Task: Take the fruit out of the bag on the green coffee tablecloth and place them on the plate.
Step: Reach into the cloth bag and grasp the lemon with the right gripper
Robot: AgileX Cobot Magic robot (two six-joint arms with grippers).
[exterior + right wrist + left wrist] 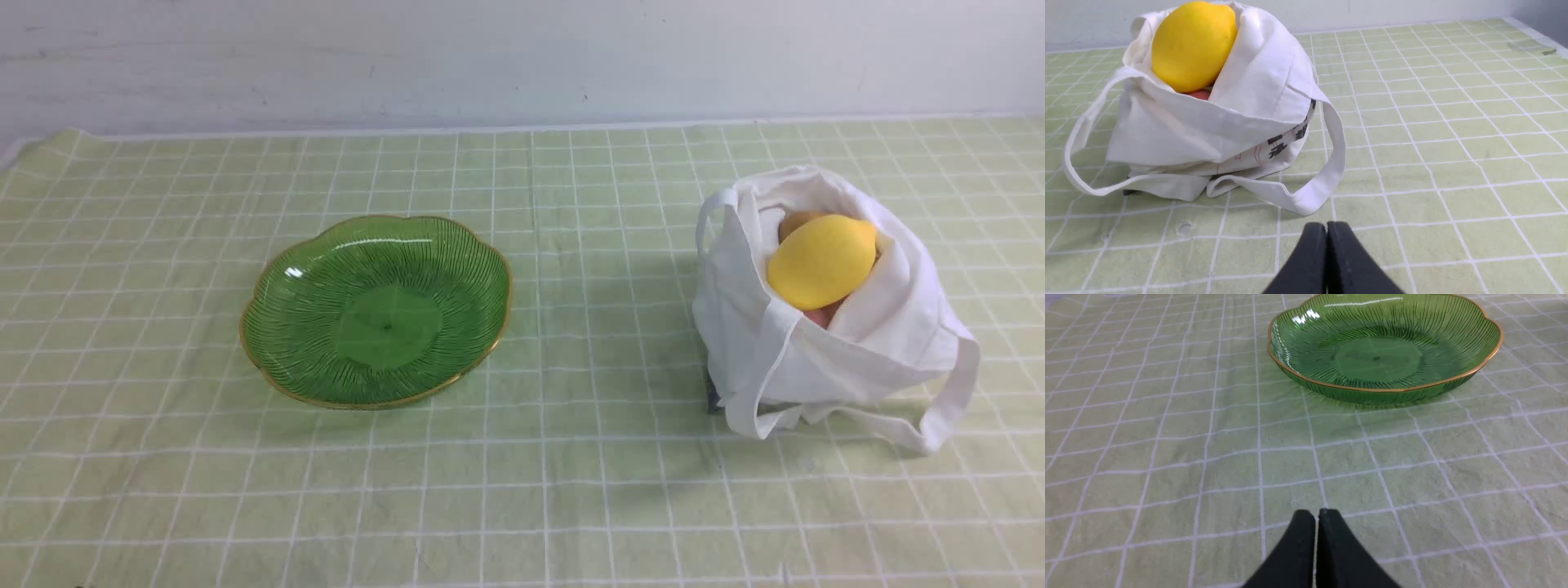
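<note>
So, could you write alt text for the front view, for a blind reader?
A white cloth bag holding a yellow lemon sits right of an empty green glass plate on a pale-green checked tablecloth. A reddish fruit peeks out beneath it.

Only the tips of the robot's body show. The left pincer (1317, 514) is two matte black fingers (1298, 551), smooth, broad at the base and tapering to rounded tips (a thin pale seam runs between them). The right pincer (1327, 226) looks the same: plain black wedge-shaped fingers (1306, 261) with softly rounded ends and a dark hairline seam.
</note>
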